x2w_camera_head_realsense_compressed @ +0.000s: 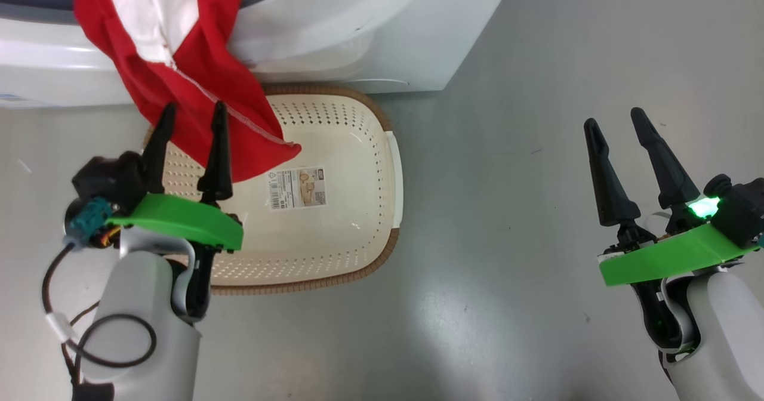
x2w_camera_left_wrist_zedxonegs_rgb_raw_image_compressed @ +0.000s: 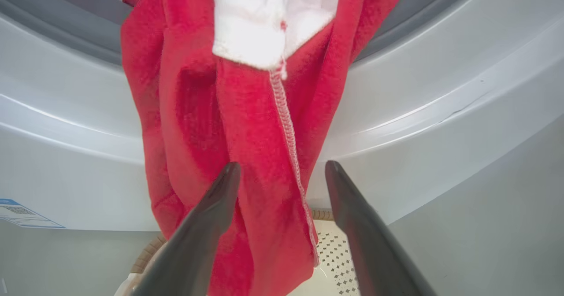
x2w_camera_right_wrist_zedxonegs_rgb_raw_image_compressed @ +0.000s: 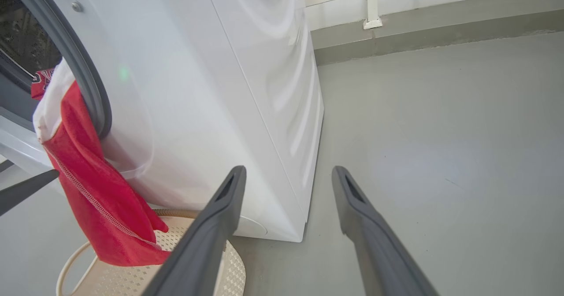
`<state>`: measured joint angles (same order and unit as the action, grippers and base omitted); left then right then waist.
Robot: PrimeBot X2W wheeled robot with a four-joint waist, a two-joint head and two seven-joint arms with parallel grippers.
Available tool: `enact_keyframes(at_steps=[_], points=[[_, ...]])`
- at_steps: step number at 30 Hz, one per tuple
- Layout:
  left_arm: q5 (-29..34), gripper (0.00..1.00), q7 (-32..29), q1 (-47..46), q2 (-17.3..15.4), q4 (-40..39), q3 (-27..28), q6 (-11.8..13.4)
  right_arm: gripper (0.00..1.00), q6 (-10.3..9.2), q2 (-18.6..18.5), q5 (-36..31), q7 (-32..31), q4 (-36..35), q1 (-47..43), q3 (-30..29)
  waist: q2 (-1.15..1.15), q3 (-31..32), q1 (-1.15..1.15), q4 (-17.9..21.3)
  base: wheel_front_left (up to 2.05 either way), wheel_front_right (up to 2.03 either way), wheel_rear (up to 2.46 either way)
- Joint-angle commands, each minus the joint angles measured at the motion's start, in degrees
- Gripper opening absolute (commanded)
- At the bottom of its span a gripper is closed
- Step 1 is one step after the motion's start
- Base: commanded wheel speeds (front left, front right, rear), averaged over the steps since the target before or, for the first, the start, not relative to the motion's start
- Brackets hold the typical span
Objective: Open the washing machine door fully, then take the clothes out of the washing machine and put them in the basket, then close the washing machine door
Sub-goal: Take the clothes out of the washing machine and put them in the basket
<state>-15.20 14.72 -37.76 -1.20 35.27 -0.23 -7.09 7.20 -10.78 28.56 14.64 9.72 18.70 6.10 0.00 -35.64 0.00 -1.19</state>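
Fingers [x2w_camera_head_realsense_compressed: 217,150] of the left hand [x2w_camera_head_realsense_compressed: 194,117] stand spread wide at the basket's left end, gripping nothing. In the left wrist view the same hand [x2w_camera_left_wrist_zedxonegs_rgb_raw_image_compressed: 282,170] points at the clothes [x2w_camera_left_wrist_zedxonegs_rgb_raw_image_compressed: 198,133], which hang just past its tips; whether a tip touches the cloth I cannot tell. The clothes [x2w_camera_head_realsense_compressed: 197,91], red with a white panel and a white seam, spill out of the washer's mouth, drape down its front, and their lower end reaches over the left part of the basket [x2w_camera_head_realsense_compressed: 358,99]. The basket sits on the floor [x2w_camera_head_realsense_compressed: 537,210] against the washer [x2w_camera_head_realsense_compressed: 358,25], with a sticker [x2w_camera_head_realsense_compressed: 296,189] on its bare bottom. From the right wrist view, the clothes [x2w_camera_right_wrist_zedxonegs_rgb_raw_image_compressed: 88,186] hang over the grey gasket [x2w_camera_right_wrist_zedxonegs_rgb_raw_image_compressed: 88,84]. Well to the right, the right hand [x2w_camera_head_realsense_compressed: 615,119] hovers over bare floor, its fingers apart and empty.
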Motion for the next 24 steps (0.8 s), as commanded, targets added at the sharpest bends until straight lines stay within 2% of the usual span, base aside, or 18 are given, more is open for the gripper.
enact_keyframes(at_steps=[1, 13, 24], points=[[0.42, 1.0, 0.28, 2.86, -1.67, -3.45, 1.43, -0.29, 1.0, 0.29, -0.45, -0.05, 0.36, -1.1, -2.5, 0.96, 0.0, 0.34, 0.0, -0.29, 0.0, 0.0, 0.0], [1.53, 1.0, 0.28, 11.84, -1.67, -19.11, 2.83, 0.14, 1.0, 0.29, -0.83, 0.03, 0.36, -0.98, -3.61, 0.8, 0.0, 1.95, 0.0, -0.99, 0.0, 0.0, 0.0], [0.74, 1.0, 0.28, 22.57, -1.67, -29.99, 4.37, 3.07, 1.0, 0.29, -0.92, 0.2, 0.36, -0.74, -4.44, 1.27, 0.0, 3.72, 0.0, -0.38, 0.0, 0.0, 0.0]])
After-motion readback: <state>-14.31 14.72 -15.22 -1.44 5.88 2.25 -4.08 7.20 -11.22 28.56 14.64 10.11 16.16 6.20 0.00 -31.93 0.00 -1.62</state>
